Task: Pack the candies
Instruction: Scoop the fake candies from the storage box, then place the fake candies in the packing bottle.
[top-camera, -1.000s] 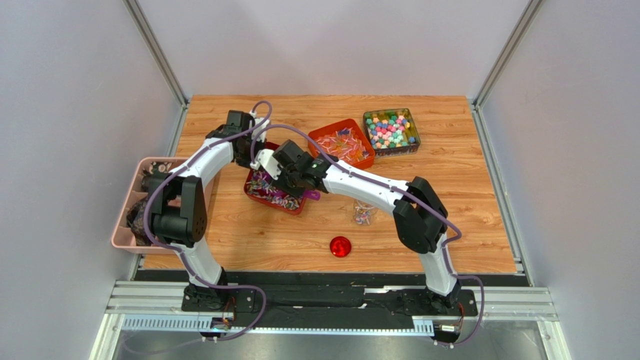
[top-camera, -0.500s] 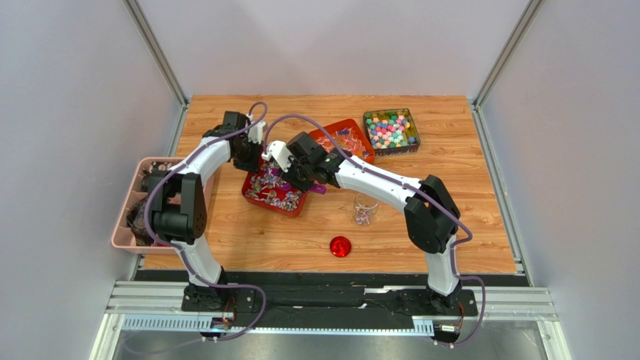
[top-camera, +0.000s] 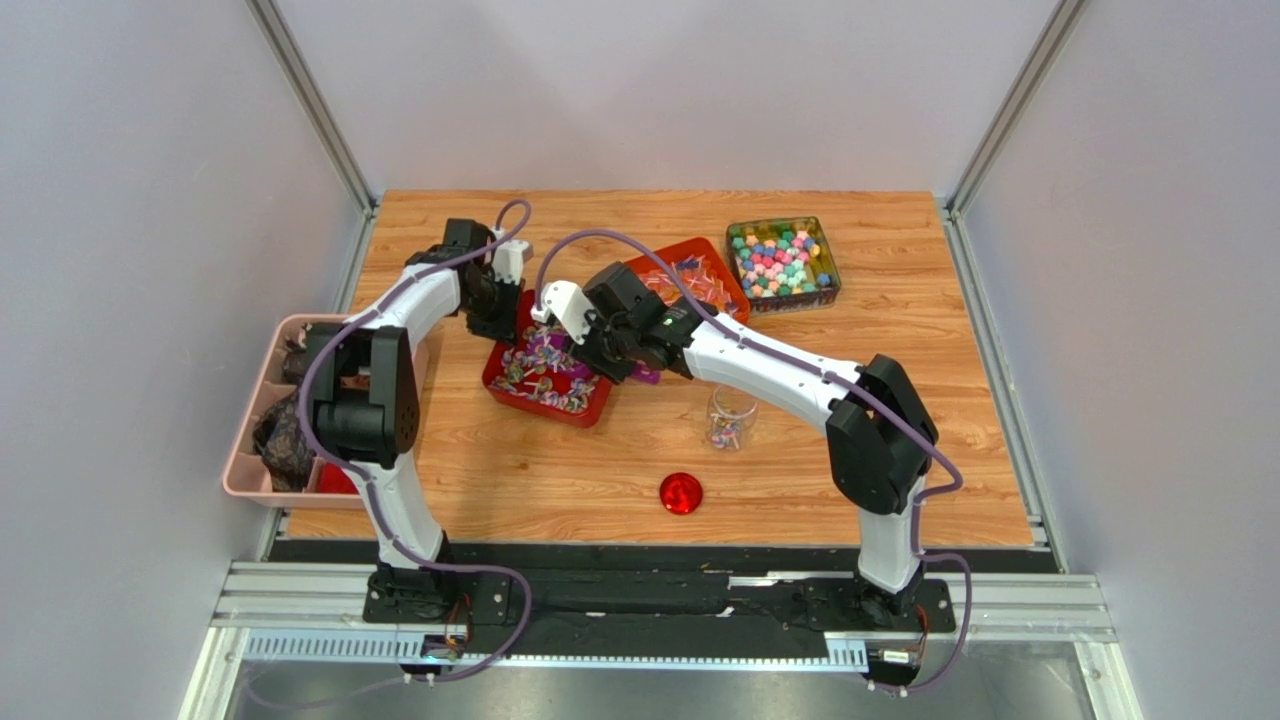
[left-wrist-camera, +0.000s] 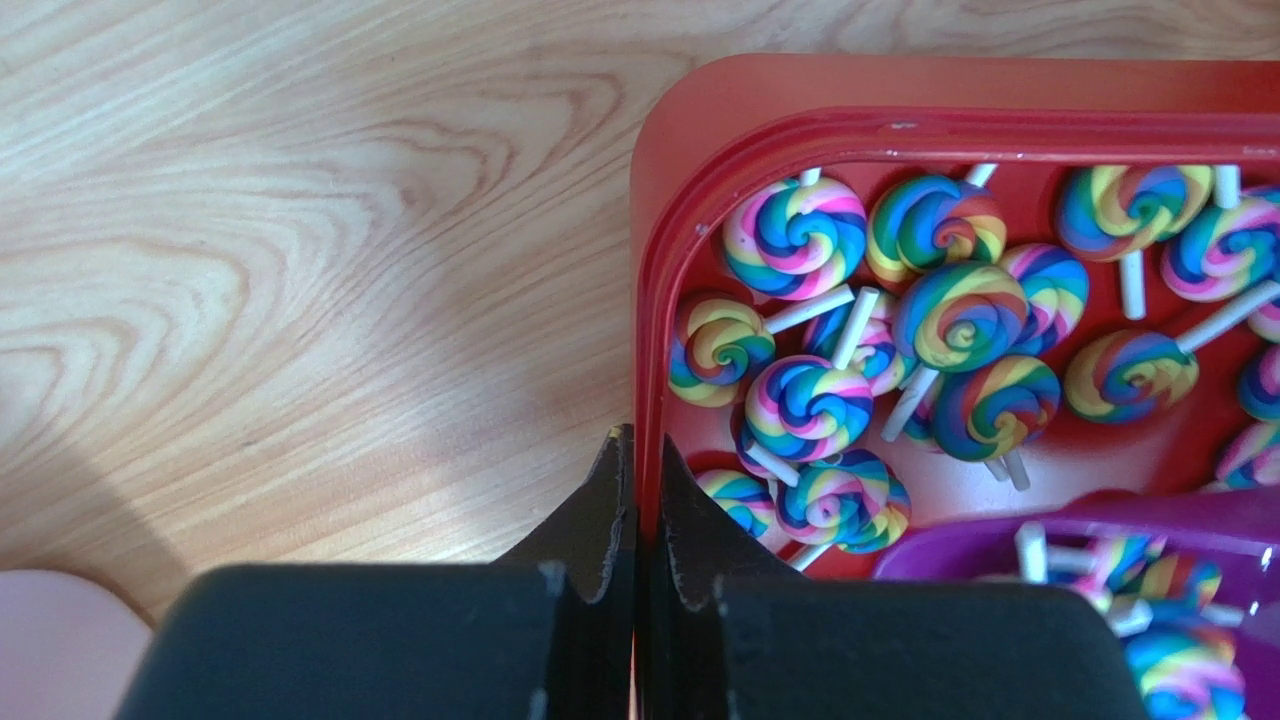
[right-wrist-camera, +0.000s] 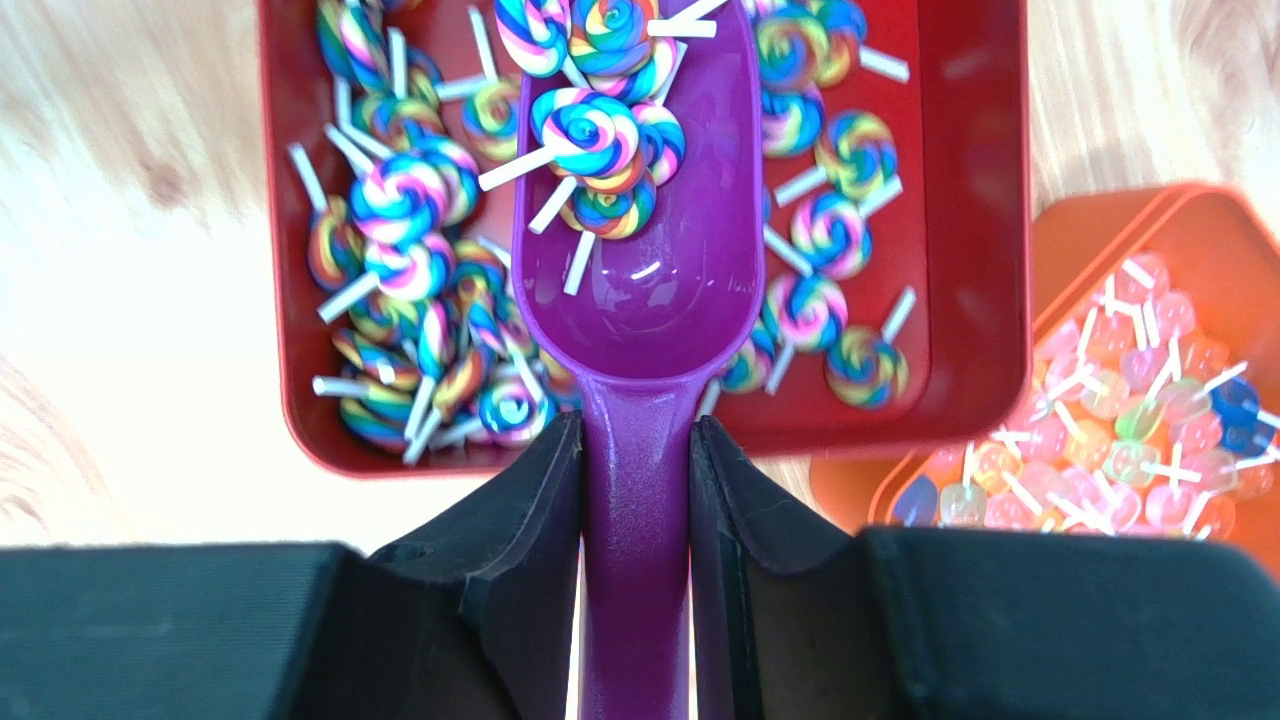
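Observation:
The candies (right-wrist-camera: 394, 210) are tiny rainbow-swirl lollipops on white sticks, heaped in a red tray (top-camera: 579, 417) left of the table's middle. My right gripper (right-wrist-camera: 636, 435) is shut on the handle of a purple scoop (right-wrist-camera: 639, 285). The scoop's bowl lies in the tray (right-wrist-camera: 977, 225) with a few candies (right-wrist-camera: 594, 128) in it. My left gripper (left-wrist-camera: 639, 450) is shut on the tray's left rim (left-wrist-camera: 661, 180), one finger inside the wall and one outside. In the top view the left gripper (top-camera: 508, 318) and the right gripper (top-camera: 609, 338) sit close together over the tray.
A small clear jar (top-camera: 730, 420) holding a few candies stands right of the tray, with a round red lid (top-camera: 681, 492) nearer the front. An orange tray of translucent sweets (top-camera: 694, 279) and a tin of coloured balls (top-camera: 783, 263) are at the back. A pink bin (top-camera: 248, 435) hangs off the table's left edge.
My right gripper has raised the scoop and drawn it a little to the right, and its arm has drawn back. The left gripper has kept its hold on the rim, barely moving.

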